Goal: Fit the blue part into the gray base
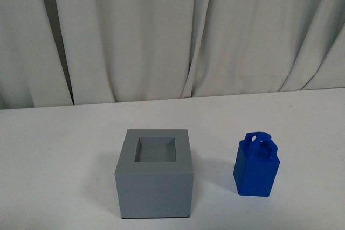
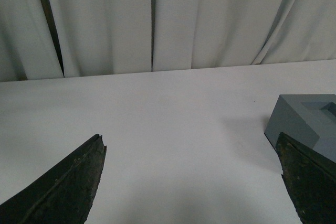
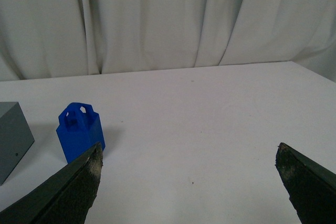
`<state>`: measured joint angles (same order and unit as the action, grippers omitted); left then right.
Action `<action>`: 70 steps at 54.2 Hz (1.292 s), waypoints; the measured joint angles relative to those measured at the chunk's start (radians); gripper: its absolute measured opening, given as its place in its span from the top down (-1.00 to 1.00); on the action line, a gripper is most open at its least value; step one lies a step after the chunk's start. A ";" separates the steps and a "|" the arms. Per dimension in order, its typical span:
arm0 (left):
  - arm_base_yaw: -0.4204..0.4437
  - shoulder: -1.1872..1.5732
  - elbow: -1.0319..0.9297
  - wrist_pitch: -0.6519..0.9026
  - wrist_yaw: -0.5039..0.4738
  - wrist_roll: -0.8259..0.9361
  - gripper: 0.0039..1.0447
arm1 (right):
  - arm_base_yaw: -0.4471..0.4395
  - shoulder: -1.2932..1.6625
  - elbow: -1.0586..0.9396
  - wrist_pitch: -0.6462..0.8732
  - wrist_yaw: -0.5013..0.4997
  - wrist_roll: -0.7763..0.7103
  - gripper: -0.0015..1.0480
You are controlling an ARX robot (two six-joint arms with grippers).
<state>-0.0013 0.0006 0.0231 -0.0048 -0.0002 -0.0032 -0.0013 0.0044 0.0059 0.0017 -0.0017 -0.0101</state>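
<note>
We take this for a lab or robot test booth: a plain white surface (image 1: 54,149) is closed off at the back by pale pleated curtains (image 1: 135,36) and carries two bare plastic test pieces, a matte gray base (image 1: 155,187) and a bright blue part (image 1: 257,173).

The left gripper (image 2: 190,136) hangs wide apart, the gray base (image 2: 299,121) near one finger.

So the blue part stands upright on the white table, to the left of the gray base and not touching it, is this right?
Not quite: the side is wrong. The front view shows the blue part to the right of the gray base, not to the left. The rest holds: it stands upright on the white table and does not touch the base.
</note>
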 joint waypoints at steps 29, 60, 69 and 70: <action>0.000 0.000 0.000 0.000 -0.001 0.000 -0.89 | -0.175 0.391 0.078 0.230 -0.682 -0.084 -0.86; 0.000 0.000 0.000 0.000 0.000 0.000 -0.89 | -0.059 1.207 0.628 0.108 -0.591 -0.383 -0.86; 0.000 0.000 0.000 0.000 0.000 0.000 -0.89 | -0.022 1.347 0.821 -0.092 -0.602 -0.494 -0.86; 0.000 0.000 0.000 0.000 0.000 0.000 -0.89 | -0.017 1.366 0.849 -0.127 -0.606 -0.513 -0.86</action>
<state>-0.0013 0.0006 0.0231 -0.0048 -0.0006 -0.0032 -0.0181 1.3708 0.8551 -0.1253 -0.6075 -0.5228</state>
